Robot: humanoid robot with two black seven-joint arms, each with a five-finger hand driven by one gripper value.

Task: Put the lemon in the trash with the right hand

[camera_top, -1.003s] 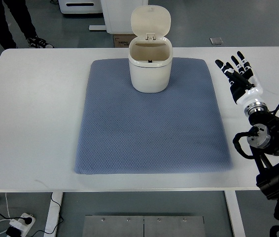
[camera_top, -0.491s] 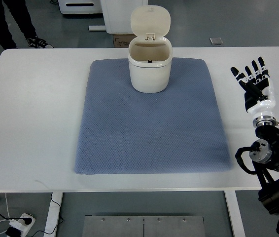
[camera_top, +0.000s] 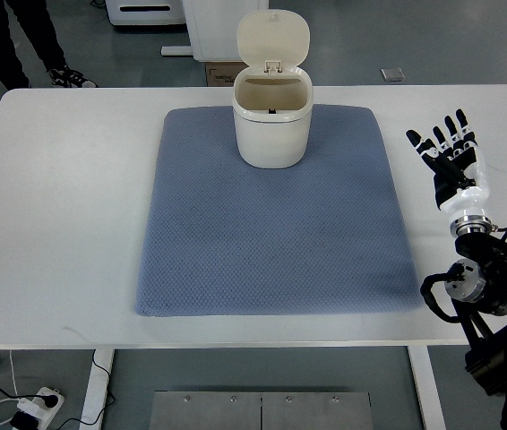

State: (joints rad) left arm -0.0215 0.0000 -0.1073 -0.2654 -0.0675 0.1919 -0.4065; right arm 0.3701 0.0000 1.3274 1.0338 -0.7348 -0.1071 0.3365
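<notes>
A cream trash can (camera_top: 272, 121) stands upright at the far middle of a blue mat (camera_top: 276, 210), its lid (camera_top: 274, 39) flipped open at the back. Its cream inside shows, and I cannot tell what is in it. No lemon shows anywhere. My right hand (camera_top: 448, 152) is over the white table to the right of the mat, fingers spread and straight, holding nothing. Its arm (camera_top: 482, 287) runs down to the lower right corner. My left hand is out of view.
The white table (camera_top: 65, 197) carries only the mat and the can. A person's legs and shoes (camera_top: 34, 45) stand beyond the far left corner. A white cabinet (camera_top: 209, 22) stands behind the table. A power strip (camera_top: 34, 403) lies on the floor at lower left.
My open right hand moved right and toward me over the table, then shifted slightly left. The can and the mat have not moved.
</notes>
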